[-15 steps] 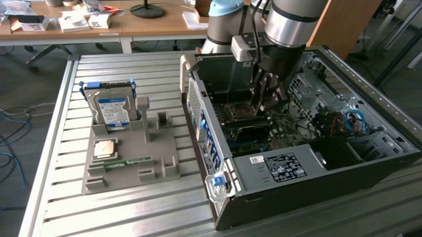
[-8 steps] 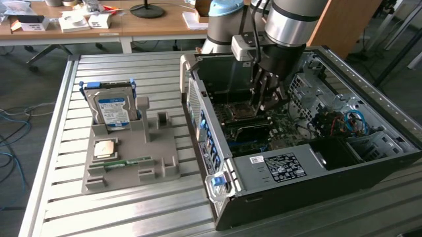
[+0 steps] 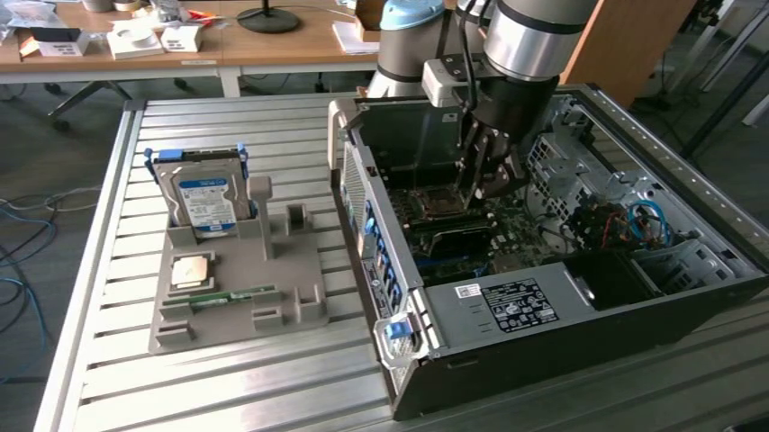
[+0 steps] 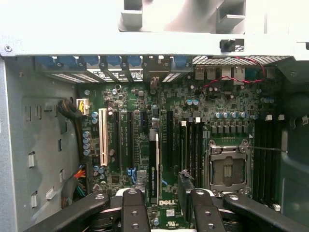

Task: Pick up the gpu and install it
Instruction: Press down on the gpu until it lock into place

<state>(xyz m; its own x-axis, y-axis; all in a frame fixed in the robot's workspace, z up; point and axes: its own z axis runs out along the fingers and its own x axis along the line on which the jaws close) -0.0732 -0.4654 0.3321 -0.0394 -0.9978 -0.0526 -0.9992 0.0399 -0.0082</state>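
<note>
Widest thing on my screen is the slatted metal bench (image 3: 240, 387), running from 7 o'clock up to 11 in the exterior view. The open computer case (image 3: 577, 351) lies on it from 3 down to 5 o'clock, side panel off and the circuit board (image 4: 231, 104) showing. The arm (image 3: 529, 45) drops in from 1 o'clock, straight down into the case.

At 9 o'clock, well apart from the case, is the grey tray (image 3: 294, 306). A hard drive (image 3: 204, 202) stands upright at its far end. Nearer me on the tray lie a square chip (image 3: 193, 270) and, just beside it, a narrow green memory stick (image 3: 234, 297).

Now the hand (image 3: 491, 184): it's low over the board, and in the wrist view the hand (image 4: 166, 193) has its fingers (image 4: 133, 210) about half open, gripping nothing. The gpu (image 4: 153, 169) sits between them, seen edge-on, standing in the row of slots on the board. It is closer to one finger than the other; I can't tell whether it touches.
</note>
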